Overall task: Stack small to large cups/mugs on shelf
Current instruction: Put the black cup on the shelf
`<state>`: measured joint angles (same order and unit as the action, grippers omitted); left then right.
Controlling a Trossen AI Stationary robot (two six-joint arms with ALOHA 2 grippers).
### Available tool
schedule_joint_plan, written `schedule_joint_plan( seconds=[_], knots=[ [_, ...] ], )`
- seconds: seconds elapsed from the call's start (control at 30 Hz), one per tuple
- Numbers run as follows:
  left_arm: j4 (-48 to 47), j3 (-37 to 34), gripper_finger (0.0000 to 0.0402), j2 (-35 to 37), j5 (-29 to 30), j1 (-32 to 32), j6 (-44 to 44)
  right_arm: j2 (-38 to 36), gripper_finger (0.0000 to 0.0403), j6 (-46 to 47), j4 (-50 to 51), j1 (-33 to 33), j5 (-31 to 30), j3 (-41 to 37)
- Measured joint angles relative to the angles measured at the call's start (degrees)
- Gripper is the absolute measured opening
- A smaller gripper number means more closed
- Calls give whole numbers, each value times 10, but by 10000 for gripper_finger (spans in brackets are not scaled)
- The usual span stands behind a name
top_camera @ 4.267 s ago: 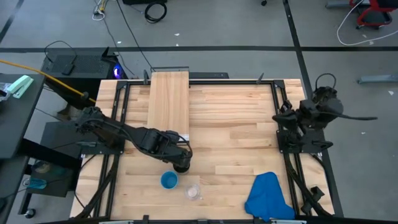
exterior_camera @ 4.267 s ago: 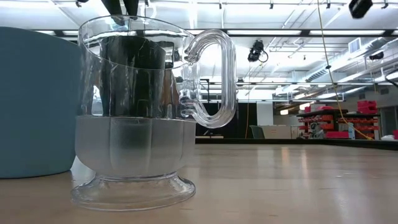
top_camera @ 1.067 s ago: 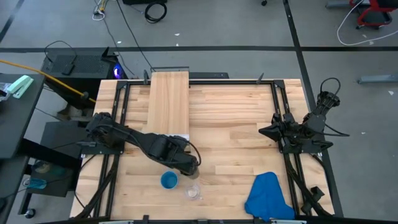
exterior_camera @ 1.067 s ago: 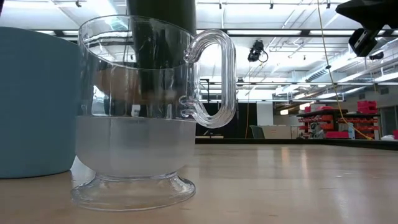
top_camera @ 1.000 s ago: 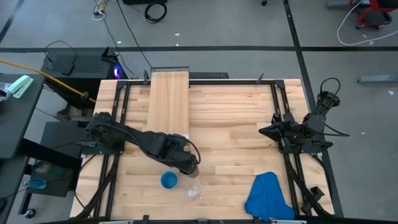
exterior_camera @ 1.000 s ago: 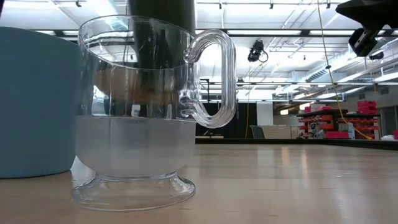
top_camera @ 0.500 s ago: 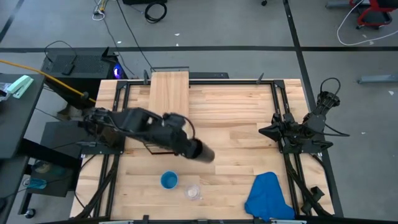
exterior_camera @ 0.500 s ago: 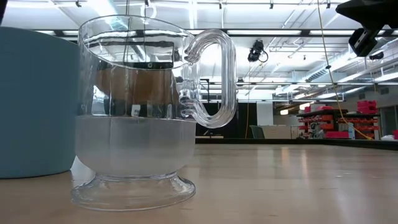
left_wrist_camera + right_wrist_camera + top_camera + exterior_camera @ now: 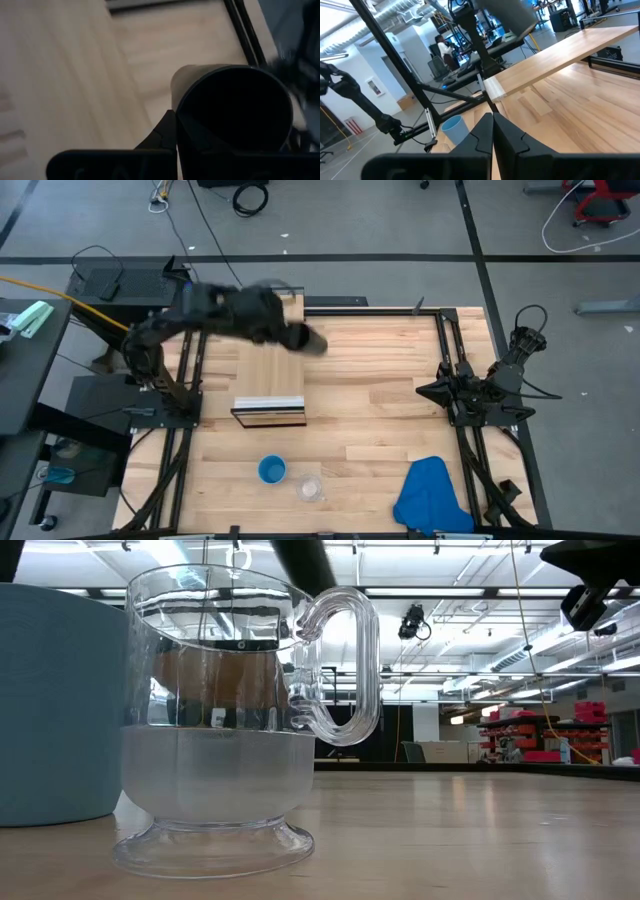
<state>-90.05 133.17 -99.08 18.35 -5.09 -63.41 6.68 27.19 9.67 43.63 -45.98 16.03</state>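
The small clear plastic cup [image 9: 311, 488] stands at the near edge of the wooden table [image 9: 380, 380], just beside the taller bright blue cup [image 9: 272, 470]; beyond them we see the long light-wood shelf [image 9: 271, 375]; over its far end the left gripper [image 9: 283, 332] fingers pinch the tall black cylinder cup [image 9: 305, 340], tilted; the right gripper [image 9: 492, 131] fingers are pressed together at the table's right side.

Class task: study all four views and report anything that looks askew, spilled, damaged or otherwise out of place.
One oddity: the black cup, gripped by the left gripper, is tipped on its side above the shelf instead of upright. The blue cup and clear cup stand upright on the table; nothing is spilled.
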Motion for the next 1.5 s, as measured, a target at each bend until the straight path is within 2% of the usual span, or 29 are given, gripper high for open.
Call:
schedule_joint_plan(
  seconds=[0.27,0.57,0.9,1.03,1.17,1.27,1.5],
  knots=[
    [0,0,4,12,-5,-151,58,0,16,-2,0,0,0,0],
    [1,-5,4,10,-50,-271,145,0,16,-3,0,0,0,0],
    [1,-8,4,10,-107,-351,213,0,16,-3,0,0,0,0],
    [2,-67,4,15,-113,-376,231,0,16,-3,0,0,0,0],
    [1,-136,4,32,-175,-399,259,0,16,-3,0,0,0,0],
    [-1,-165,4,51,-176,-406,270,0,16,-3,0,0,0,0],
    [0,-176,4,53,-157,-413,285,0,16,-3,0,0,0,0]
  ],
)
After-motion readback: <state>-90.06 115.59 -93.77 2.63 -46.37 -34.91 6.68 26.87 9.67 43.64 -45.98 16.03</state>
